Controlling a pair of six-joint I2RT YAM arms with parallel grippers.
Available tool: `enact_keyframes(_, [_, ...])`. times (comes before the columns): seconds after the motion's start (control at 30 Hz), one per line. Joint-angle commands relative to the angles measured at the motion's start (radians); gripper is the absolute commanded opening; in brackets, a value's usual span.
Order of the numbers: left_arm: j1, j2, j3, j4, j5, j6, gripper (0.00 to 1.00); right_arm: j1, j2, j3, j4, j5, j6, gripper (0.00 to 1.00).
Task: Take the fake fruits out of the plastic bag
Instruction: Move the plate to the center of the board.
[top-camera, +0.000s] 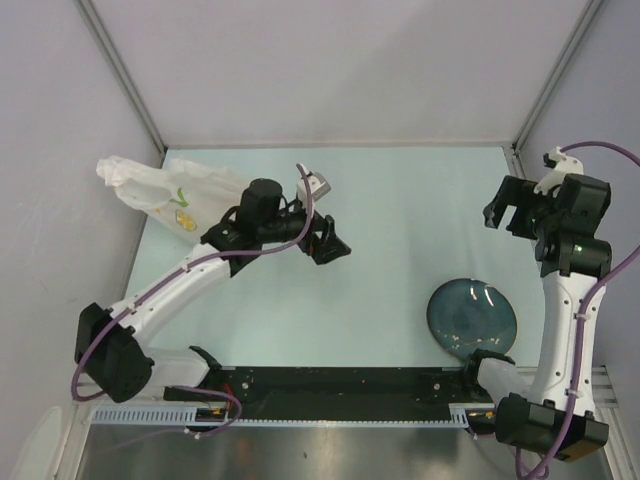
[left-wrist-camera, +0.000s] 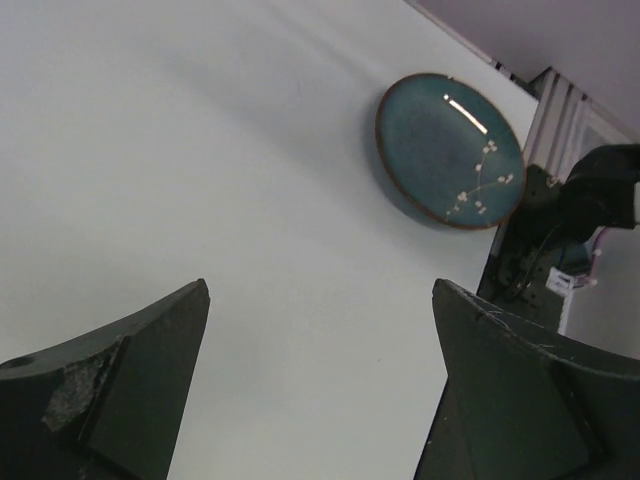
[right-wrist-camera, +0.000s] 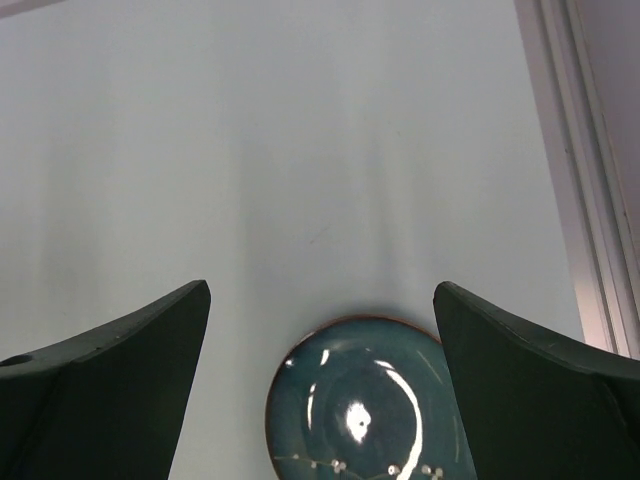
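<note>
Bag (top-camera: 152, 186) — well left of L hand (top-camera: 334, 243)

The crumpled white plastic bag (top-camera: 160, 188) lies at the far-left corner of the table (top-camera: 400, 230).

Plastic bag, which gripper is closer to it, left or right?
Left. The left gripper hovers open just right of the plastic bag; the right gripper hangs open far off at the table's right side, near the plate.

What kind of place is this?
Probably a robot lab test booth: plain grey walls box in a pale table, and two black-and-white robot arms are bolted at its edge.
</note>
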Motion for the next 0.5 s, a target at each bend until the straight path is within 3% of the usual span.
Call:
enact_keyframes(0.0, [-0.051,0.103,0.099,0.126,-0.015,-0.23,0.98,-0.09,0.031,0.038,-0.126,-0.04,-0.019,1.0])
enact_keyframes(0.03, [-0.071,0.152,0.112,0.145,-0.018,-0.307,0.99,-0.107,0.039,0.046,-0.175,-0.052,-0.053,1.0])
enact_keyframes(0.13, [-0.132,0.282,0.18,0.208,0.009,-0.334,0.97,-0.154,0.056,0.08,-0.23,-0.069,-0.084,0.99])
enact_keyframes(0.2, [-0.151,0.355,0.243,0.211,0.023,-0.352,0.91,-0.188,0.058,0.093,-0.243,-0.081,-0.085,1.0])
enact_keyframes(0.23, [-0.163,0.442,0.26,0.209,0.041,-0.402,0.83,-0.196,0.058,0.103,-0.256,-0.099,-0.081,1.0])
enact_keyframes(0.33, [-0.195,0.53,0.273,0.364,0.049,-0.473,0.73,-0.219,0.045,0.104,-0.273,-0.135,-0.073,1.0])
enact_keyframes(0.47, [-0.249,0.677,0.332,0.415,0.047,-0.484,0.67,-0.243,0.032,0.101,-0.269,-0.15,-0.065,1.0])
